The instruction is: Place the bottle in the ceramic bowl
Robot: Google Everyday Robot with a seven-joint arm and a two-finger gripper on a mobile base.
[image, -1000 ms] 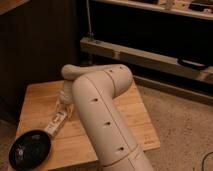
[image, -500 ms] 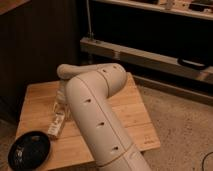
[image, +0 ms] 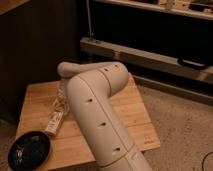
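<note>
Wooden table (image: pixel 131 111) holds the ceramic bowl (image: pixel 29 149) near the bottle (image: pixel 54 123), whose far end the gripper (image: pixel 60 103) clamps.

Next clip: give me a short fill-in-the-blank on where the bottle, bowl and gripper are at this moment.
1. The bottle lies on its ____ on the wooden table, outside the bowl.
2. The bowl, at a near corner of the table, is ____ in colour.
3. The gripper is at the bottle's far end, its fingers ____.
Missing words: side; black; shut.
</note>
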